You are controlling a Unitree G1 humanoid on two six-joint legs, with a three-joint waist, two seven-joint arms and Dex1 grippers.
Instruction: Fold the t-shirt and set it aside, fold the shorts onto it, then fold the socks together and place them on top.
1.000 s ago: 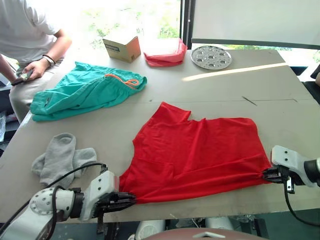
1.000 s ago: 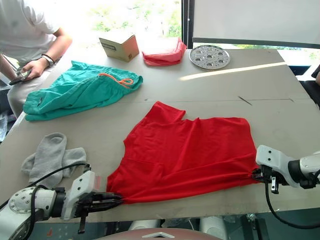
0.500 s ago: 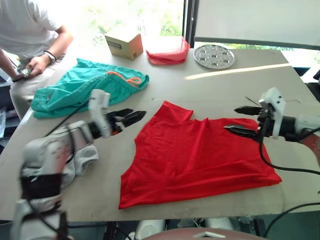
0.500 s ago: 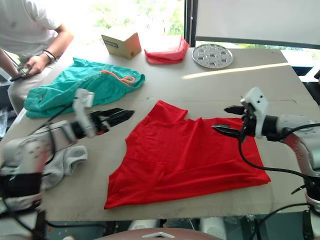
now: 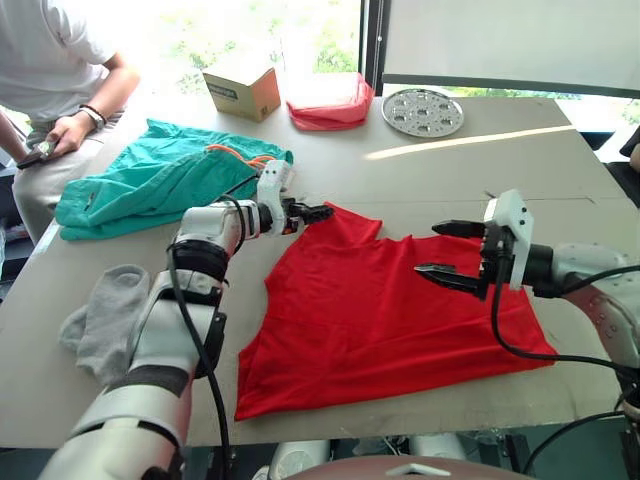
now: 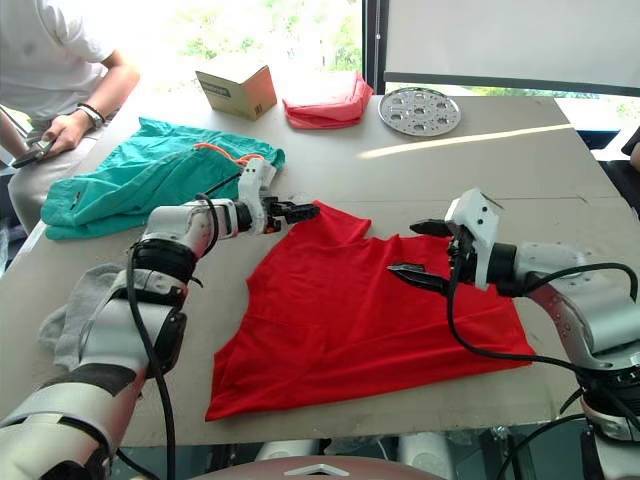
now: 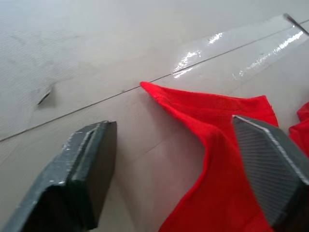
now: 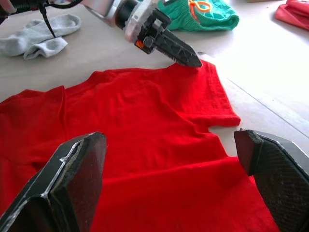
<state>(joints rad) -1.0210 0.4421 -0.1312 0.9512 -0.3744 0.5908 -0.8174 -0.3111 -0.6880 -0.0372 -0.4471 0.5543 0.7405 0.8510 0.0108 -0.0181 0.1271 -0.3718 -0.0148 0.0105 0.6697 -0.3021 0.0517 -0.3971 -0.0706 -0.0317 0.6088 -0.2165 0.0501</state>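
Table point(image 5: 420, 180) carries the red t-shirt point(image 5: 390, 310) spread flat near its front edge, teal shorts point(image 5: 150, 180) far left, grey socks point(image 5: 105, 315) near left. Left gripper point(image 5: 318, 211) (fingers spread) reaches the sleeve tip; right gripper point(image 5: 440, 250) gapes wide above the shirt.

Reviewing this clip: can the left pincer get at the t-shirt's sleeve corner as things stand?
Probably yes. The left pincer is open and sits right at the sleeve corner of the t-shirt, with one finger over the red cloth and bare table around it. Nothing lies in the way.
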